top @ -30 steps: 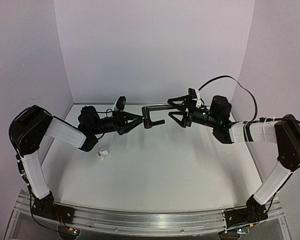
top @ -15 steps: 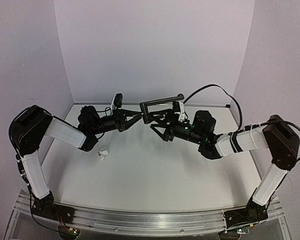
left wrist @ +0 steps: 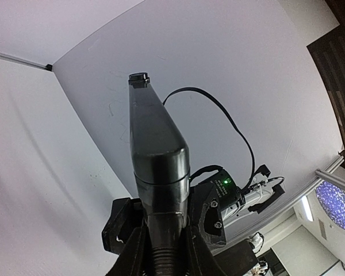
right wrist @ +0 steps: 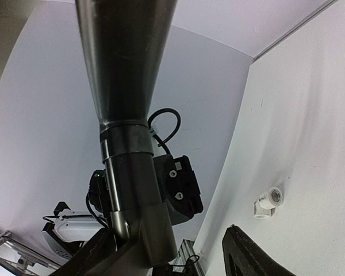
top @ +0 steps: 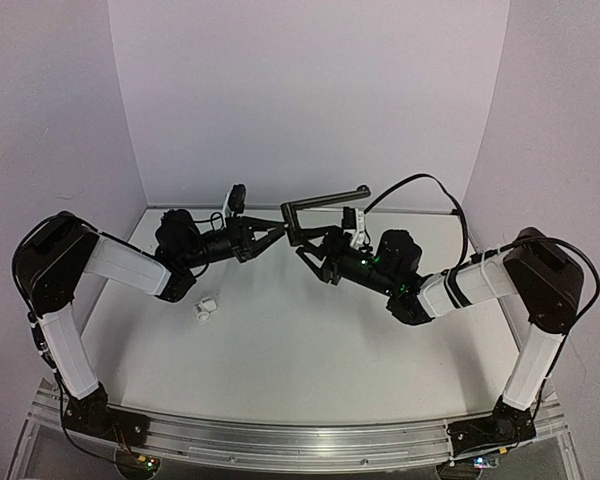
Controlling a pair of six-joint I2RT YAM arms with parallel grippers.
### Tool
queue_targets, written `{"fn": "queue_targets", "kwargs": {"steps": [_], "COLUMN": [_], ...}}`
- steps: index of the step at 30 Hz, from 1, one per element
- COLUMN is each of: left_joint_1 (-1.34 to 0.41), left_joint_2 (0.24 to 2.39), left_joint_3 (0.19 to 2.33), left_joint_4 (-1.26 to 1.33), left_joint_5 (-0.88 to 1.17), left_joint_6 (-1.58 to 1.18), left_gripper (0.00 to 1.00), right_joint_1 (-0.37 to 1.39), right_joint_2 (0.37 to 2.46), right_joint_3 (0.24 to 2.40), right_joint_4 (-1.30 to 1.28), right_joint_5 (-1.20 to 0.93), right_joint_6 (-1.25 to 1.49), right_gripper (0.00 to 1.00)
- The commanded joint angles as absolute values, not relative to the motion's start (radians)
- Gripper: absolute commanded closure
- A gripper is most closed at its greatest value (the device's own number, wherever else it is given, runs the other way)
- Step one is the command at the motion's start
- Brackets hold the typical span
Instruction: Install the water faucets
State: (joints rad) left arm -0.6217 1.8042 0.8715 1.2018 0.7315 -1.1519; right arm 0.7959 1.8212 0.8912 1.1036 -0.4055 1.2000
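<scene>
The black faucet (top: pixel 325 201) is held in the air at the back middle, its thin rod pointing up to the right. My left gripper (top: pixel 270 236) is shut on its threaded base end; in the left wrist view the faucet (left wrist: pixel 158 144) stands straight up out of that gripper (left wrist: pixel 161 256). My right gripper (top: pixel 313 252) is open just right of the base. In the right wrist view the faucet (right wrist: pixel 126 86) passes between the wide-open jaws of that gripper (right wrist: pixel 169 241), close to the left finger. The white fitting (top: pixel 206 308) lies on the table, also in the right wrist view (right wrist: pixel 268 201).
White walls (top: pixel 310 100) close off the back and both sides of the white table (top: pixel 310 350). The two arms meet at the back middle, and the right arm's black cable (top: pixel 420 185) loops above it. An aluminium rail (top: pixel 300 435) runs along the near edge.
The right arm has moved left and down, bringing its open gripper up to the faucet's base. The left gripper has turned the faucet so its rod points up to the right.
</scene>
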Motion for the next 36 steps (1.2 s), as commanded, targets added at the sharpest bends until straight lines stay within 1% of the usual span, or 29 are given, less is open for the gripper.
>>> {"fn": "queue_targets", "kwargs": {"steps": [1, 5, 8, 10, 17, 22, 23, 25, 27, 29, 30, 31, 32, 34, 36], "left_joint_1": [-0.631, -0.635, -0.639, -0.645, -0.655, -0.655, -0.656, -0.656, -0.656, -0.657, -0.657, -0.657, -0.657, -0.647, -0.629], "left_joint_2": [1.756, 1.792, 1.798, 1.804, 1.824, 1.818, 1.815, 1.811, 1.806, 1.799, 1.795, 1.791, 1.784, 1.758, 1.711], "left_joint_3": [0.925, 0.932, 0.94, 0.944, 0.954, 0.958, 0.958, 0.955, 0.953, 0.95, 0.947, 0.944, 0.94, 0.921, 0.886], "left_joint_4": [1.317, 1.391, 1.383, 1.387, 1.382, 1.359, 1.353, 1.347, 1.338, 1.322, 1.315, 1.307, 1.299, 1.272, 1.212], "left_joint_5": [0.754, 0.763, 0.762, 0.759, 0.75, 0.755, 0.756, 0.755, 0.755, 0.755, 0.757, 0.758, 0.759, 0.759, 0.748], "left_joint_6": [-1.167, -1.221, -1.219, -1.221, -1.229, -1.208, -1.204, -1.199, -1.19, -1.175, -1.17, -1.165, -1.16, -1.141, -1.109], "left_gripper": [1.0, 1.0, 1.0, 1.0, 1.0, 1.0, 1.0, 1.0, 1.0, 1.0, 0.99, 0.96, 0.87, 0.57, 0.36], "right_joint_1": [0.799, 0.799, 0.799, 0.799, 0.799, 0.799, 0.799, 0.799, 0.799, 0.798, 0.797, 0.796, 0.795, 0.787, 0.768], "right_joint_2": [1.806, 1.809, 1.785, 1.783, 1.788, 1.786, 1.787, 1.785, 1.781, 1.777, 1.775, 1.771, 1.767, 1.756, 1.747], "right_joint_3": [0.943, 0.965, 0.958, 0.965, 0.984, 0.983, 0.985, 0.981, 0.971, 0.959, 0.952, 0.943, 0.936, 0.921, 0.893], "right_joint_4": [1.168, 1.164, 1.144, 1.13, 1.131, 1.131, 1.131, 1.131, 1.132, 1.133, 1.134, 1.134, 1.134, 1.133, 1.131], "right_joint_5": [-0.407, -0.423, -0.406, -0.414, -0.438, -0.428, -0.428, -0.418, -0.402, -0.385, -0.38, -0.374, -0.37, -0.373, -0.386], "right_joint_6": [1.149, 1.138, 1.105, 1.096, 1.083, 1.081, 1.082, 1.085, 1.087, 1.09, 1.087, 1.078, 1.065, 1.042, 1.024], "right_gripper": [0.35, 0.4, 0.41, 0.44, 0.43, 0.45, 0.47, 0.52, 0.6, 0.86, 0.96, 0.99, 1.0, 1.0, 1.0]}}
